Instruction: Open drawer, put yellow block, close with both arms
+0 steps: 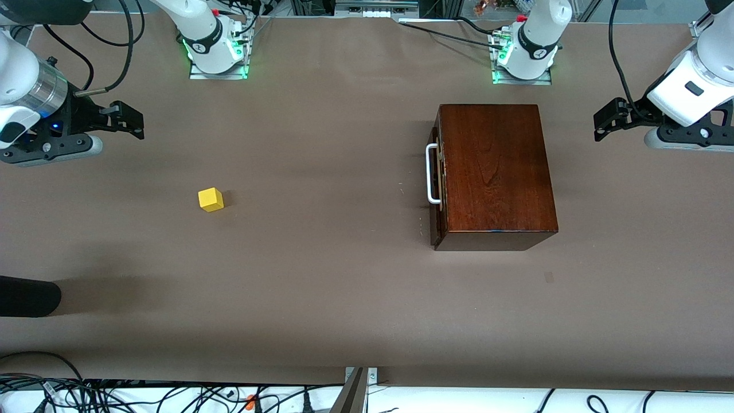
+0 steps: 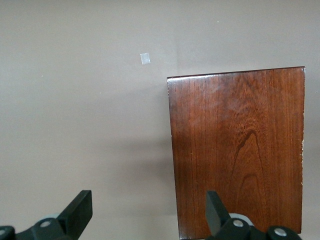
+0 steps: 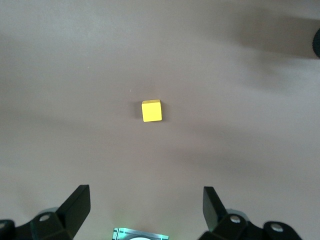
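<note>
Both grippers spread wide, empty: left gripper point(image 2: 145, 215) up beside the shut drawer point(image 1: 436, 175); yellow block point(image 3: 151, 110) on the table point(image 1: 321, 275), ahead of right gripper point(image 3: 145, 210). I expect the box to slide if the handle point(image 1: 431, 174) pull is off-axis.

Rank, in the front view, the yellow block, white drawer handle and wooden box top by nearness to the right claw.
1. Small bright yellow cube, on bare table toward the right arm's end, nearest the right claw.
2. White bar handle, on the drawer front.
3. Dark reddish-brown wooden box top, toward the left arm's end.
</note>
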Available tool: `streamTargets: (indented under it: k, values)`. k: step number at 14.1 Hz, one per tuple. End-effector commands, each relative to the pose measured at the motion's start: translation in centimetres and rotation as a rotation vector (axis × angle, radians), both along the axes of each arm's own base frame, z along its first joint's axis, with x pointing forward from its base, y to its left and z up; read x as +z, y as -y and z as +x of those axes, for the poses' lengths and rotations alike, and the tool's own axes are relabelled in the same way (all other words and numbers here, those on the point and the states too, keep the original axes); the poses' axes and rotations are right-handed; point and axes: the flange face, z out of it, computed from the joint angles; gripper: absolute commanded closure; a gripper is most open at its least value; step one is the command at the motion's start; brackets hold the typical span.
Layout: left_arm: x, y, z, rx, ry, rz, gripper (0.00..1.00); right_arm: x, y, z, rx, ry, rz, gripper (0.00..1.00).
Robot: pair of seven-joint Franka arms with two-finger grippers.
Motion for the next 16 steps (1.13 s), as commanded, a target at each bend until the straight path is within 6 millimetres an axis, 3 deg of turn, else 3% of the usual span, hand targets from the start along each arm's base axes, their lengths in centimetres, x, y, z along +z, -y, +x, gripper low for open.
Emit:
streamTargets:
  k: [1, 13, 15, 16]
  values:
    - [0.6, 0.2, 0.4, -0.002, -0.008, -0.015, 0.00, 0.5, -0.2, 0.2, -0.013, 0.004, 0.011, 0.00]
    - [0.1, 0.1, 0.0, -0.009, -0.052, -0.006, 0.00, 0.5, -0.2, 0.8, -0.011, 0.037, 0.018, 0.00]
    - [-1.6, 0.5, 1.0, -0.013, -0.078, -0.010, 0.00, 0.6, -0.3, 0.7, -0.008, 0.034, 0.018, 0.00]
    - [-2.1, 1.9, 1.2, -0.033, -0.080, -0.006, 0.00, 0.6, -0.3, 0.7, -0.008, 0.034, 0.018, 0.00]
